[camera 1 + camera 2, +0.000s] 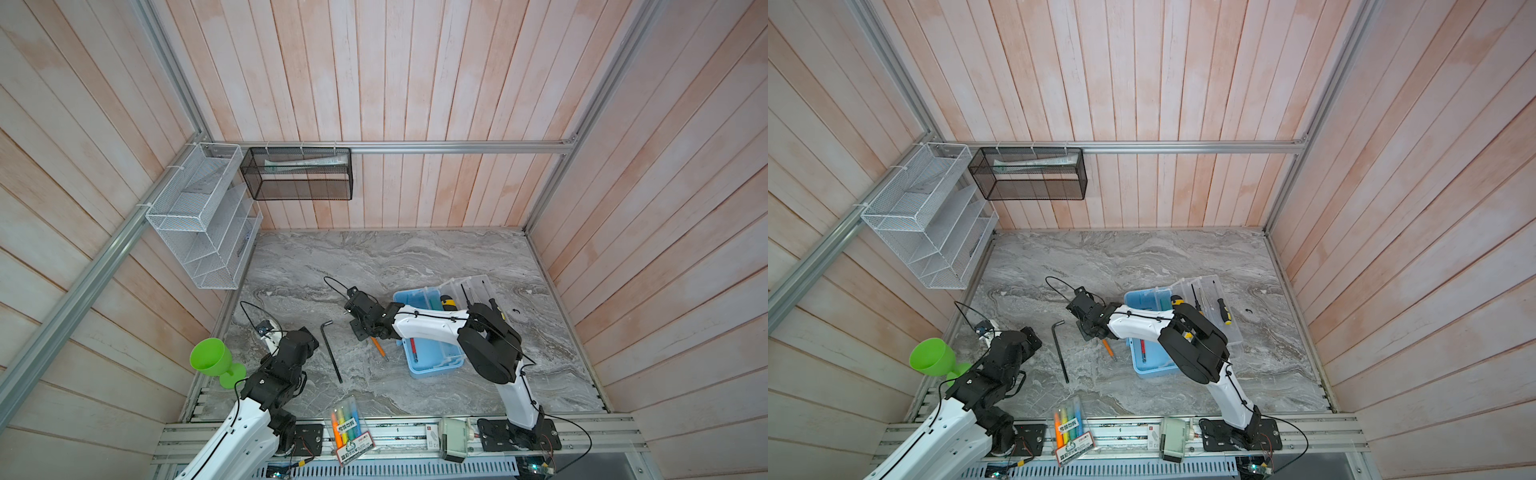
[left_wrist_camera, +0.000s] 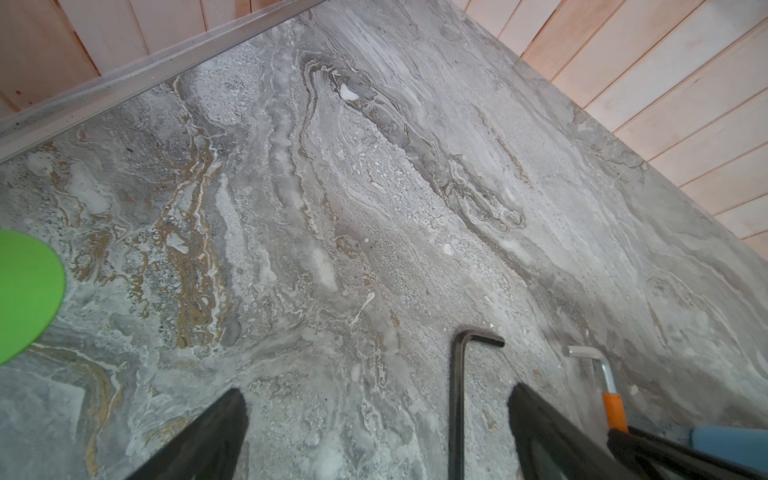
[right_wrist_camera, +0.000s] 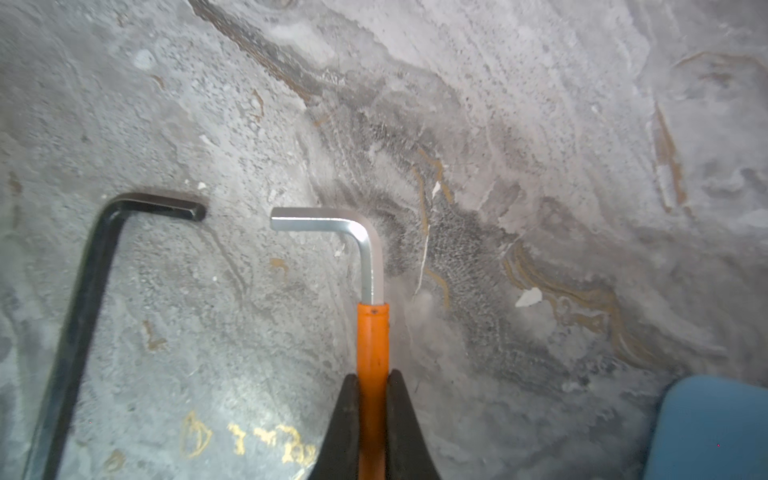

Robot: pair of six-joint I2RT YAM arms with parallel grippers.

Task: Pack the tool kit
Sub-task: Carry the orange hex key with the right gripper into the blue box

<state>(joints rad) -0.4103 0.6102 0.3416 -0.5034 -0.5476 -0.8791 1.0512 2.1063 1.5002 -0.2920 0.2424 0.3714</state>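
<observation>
The light-blue case (image 1: 432,359) (image 1: 1152,365) lies open right of centre, its clear lid (image 1: 1208,291) folded back. A yellow/black screwdriver (image 1: 448,301) and a red tool (image 1: 414,350) lie inside; another screwdriver (image 1: 1224,311) rests on the lid. My right gripper (image 3: 372,380) (image 1: 365,332) is shut on the orange sleeve of a silver hex key (image 3: 372,345) (image 1: 379,347), just left of the case and low over the table. A long black hex key (image 1: 331,353) (image 2: 457,395) (image 3: 83,311) lies flat beside it. My left gripper (image 2: 376,392) (image 1: 307,338) stands open and empty, near the black key.
A green goblet (image 1: 212,359) lies at the left edge beside my left arm. A clear pack of highlighters (image 1: 347,428) and a white device (image 1: 453,436) sit on the front rail. A white mesh rack (image 1: 199,220) and a black mesh basket (image 1: 297,174) hang on the walls.
</observation>
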